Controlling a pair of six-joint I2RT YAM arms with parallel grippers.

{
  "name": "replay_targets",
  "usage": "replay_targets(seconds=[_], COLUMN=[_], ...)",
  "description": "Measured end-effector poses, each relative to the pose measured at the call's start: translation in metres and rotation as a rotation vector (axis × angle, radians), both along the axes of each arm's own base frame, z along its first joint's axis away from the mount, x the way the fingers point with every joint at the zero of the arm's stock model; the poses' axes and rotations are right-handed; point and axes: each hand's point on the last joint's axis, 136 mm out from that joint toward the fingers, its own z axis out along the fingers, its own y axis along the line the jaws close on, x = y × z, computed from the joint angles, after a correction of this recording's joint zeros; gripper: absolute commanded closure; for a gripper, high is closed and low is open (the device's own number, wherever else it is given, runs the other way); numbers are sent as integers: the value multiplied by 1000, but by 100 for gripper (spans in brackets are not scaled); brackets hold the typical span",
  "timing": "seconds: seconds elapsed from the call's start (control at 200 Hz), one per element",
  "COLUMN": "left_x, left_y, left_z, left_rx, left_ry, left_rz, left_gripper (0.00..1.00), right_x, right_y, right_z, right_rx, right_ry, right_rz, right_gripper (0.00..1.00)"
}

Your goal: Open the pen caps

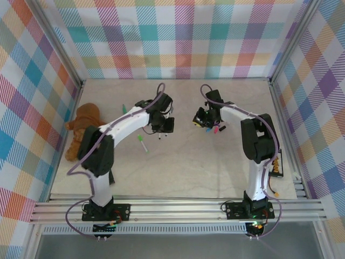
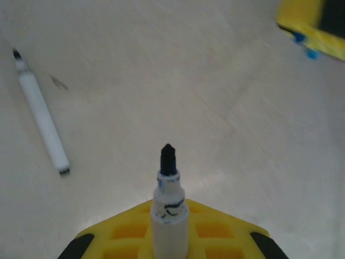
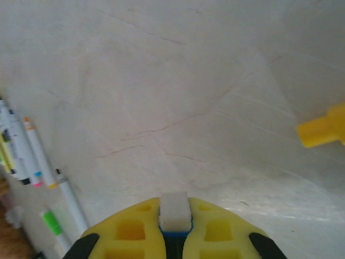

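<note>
My left gripper [image 2: 170, 229] is shut on a white marker pen [image 2: 170, 189] whose dark tip is bare and points away from the fingers. My right gripper [image 3: 175, 229] is shut on a small black pen cap with a pale end [image 3: 174, 209]. In the top view the left gripper [image 1: 163, 127] and right gripper [image 1: 199, 120] hang a short way apart over the middle of the table. An uncapped white pen [image 2: 42, 116] lies on the table to the left. Several pens [image 3: 38, 156] lie in a bunch by the left gripper, one with a green cap [image 3: 52, 222].
A brown teddy bear [image 1: 83, 127] lies at the table's left edge. A green-capped pen [image 1: 143, 143] lies near the left arm, and the pen bunch [image 1: 213, 129] sits under the left arm. A black object [image 1: 277, 164] rests by the right rail.
</note>
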Motion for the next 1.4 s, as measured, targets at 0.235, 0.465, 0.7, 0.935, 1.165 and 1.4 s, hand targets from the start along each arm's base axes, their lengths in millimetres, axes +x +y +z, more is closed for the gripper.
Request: replay_targets(seconds=[0.235,0.465,0.7,0.935,1.165,1.4], left_x=[38,64,93,95,97,97], left_y=[32,63,64,68,71,73], left_z=[-44,-55,-60,-77,-77,-77], left_rx=[183,251,275,322,340,352], left_ry=[30,38,22,52,44,42], left_rz=[88,161,176,170,176,179], left_gripper=[100,100,86,87,78,77], right_x=[-6,-6,-10,-15,-16,-17], right_y=[-14,-32,-45,-55,-60,-61], right_z=[-11,-16,-23,-27,-28,-27], right_rx=[-147,-263,-338,-396,-426,-433], right_ry=[-12,-20,-1,17,16,16], right_rz=[21,22,22,19,26,24], right_gripper=[100,100,90,84,72,71])
